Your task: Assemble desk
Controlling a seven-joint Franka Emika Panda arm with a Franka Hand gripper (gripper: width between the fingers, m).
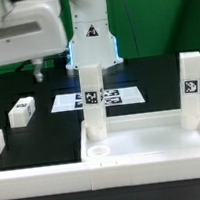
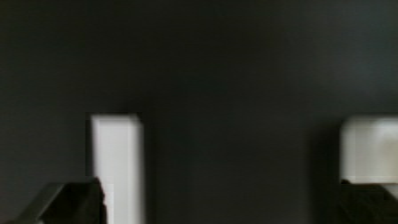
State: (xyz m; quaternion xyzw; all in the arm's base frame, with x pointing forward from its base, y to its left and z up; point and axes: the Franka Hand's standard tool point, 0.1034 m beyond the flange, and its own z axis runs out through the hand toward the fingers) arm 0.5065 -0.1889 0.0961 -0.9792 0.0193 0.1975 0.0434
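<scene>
The desk top point(image 1: 143, 143) lay nearest on the black counter point(image 1: 156, 76), one leg point(image 1: 91, 99) upright at its far corner, another leg point(image 1: 192, 89) opposite, while the gripper point(image 1: 39, 68) hung released and empty toward the exterior view's left.

Desk top point(image 1: 143, 141) front; marker board point(image 1: 66, 102) behind; loose leg point(image 1: 22, 112) exterior view's left.

Exterior view sits low and close, facing the arm point(image 1: 89, 37) across the worktop point(image 1: 156, 76); wrist view stares down past its fingers point(image 2: 75, 204), sharing that dark worktop.
</scene>
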